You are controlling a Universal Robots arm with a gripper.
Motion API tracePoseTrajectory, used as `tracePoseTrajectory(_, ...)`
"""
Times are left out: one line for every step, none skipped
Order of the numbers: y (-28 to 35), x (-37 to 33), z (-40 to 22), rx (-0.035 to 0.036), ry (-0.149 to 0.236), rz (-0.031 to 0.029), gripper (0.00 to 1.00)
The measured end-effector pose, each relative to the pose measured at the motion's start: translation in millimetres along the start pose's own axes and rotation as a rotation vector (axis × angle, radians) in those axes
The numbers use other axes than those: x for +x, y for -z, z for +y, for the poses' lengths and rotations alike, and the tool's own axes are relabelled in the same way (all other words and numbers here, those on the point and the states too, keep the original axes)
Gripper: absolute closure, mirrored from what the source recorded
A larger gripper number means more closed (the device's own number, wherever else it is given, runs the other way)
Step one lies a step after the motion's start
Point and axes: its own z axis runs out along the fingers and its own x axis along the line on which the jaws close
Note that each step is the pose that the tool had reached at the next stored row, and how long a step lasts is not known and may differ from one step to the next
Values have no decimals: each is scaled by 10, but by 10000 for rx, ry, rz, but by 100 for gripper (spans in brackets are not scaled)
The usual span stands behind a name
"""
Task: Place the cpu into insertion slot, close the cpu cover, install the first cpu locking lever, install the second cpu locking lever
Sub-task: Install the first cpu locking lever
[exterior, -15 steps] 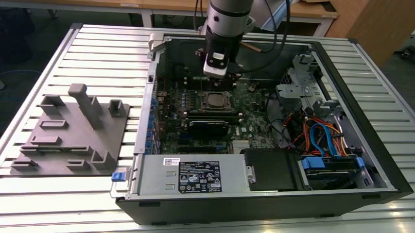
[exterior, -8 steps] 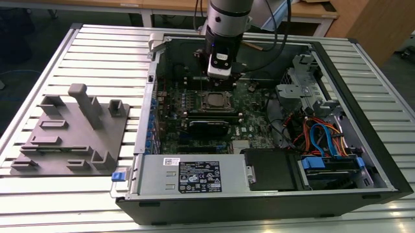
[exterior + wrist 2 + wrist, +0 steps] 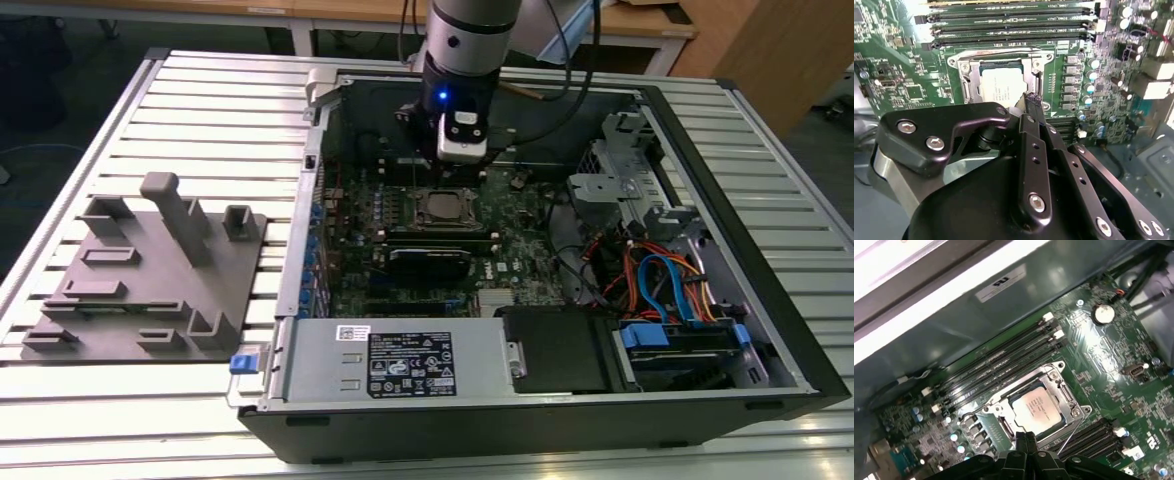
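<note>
The cpu lies flat in the insertion slot on the green board, its silvery top showing through the window of the cpu cover. The cover lies down over the cpu. A thin wire lever runs along one side of the socket. My gripper hangs just above the socket's edge beside the chip, fingers pressed together with nothing visible between them. In the first wrist view the gripper sits at the socket rim near that lever. In the exterior view the gripper is above the socket.
The open computer case walls in the board. Long black memory slots lie beside the socket, and a black card lies in front of it in the exterior view. Coloured cables fill the exterior view's right. A grey fixture plate lies outside, on the exterior view's left.
</note>
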Motion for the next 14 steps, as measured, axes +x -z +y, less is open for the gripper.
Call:
tracePoseTrajectory(0,0,0,7,127,0,89)
tracePoseTrajectory(0,0,0,15,247,0,89)
tracePoseTrajectory(0,0,0,14,306,-8,89)
tracePoseTrajectory(0,1,-1,-8,332,-40,89)
tracePoseTrajectory(-1,3,-1,-53,347,-72,89)
tracePoseTrajectory(-1,5,-3,-101,360,-92,89)
tracePoseTrajectory(-1,6,-4,-158,378,-102,89)
tracePoseTrajectory(-2,7,-4,-217,398,-104,89)
tracePoseTrajectory(-3,9,-6,-259,423,-105,89)
tracePoseTrajectory(-3,9,-6,-276,470,-104,89)
tracePoseTrajectory(-4,10,-6,-275,558,-102,89)
tracePoseTrajectory(-5,10,-6,-269,682,-100,89)
tracePoseTrajectory(-6,10,-6,-261,829,-98,89)
tracePoseTrajectory(-6,10,-7,-251,986,-95,89)
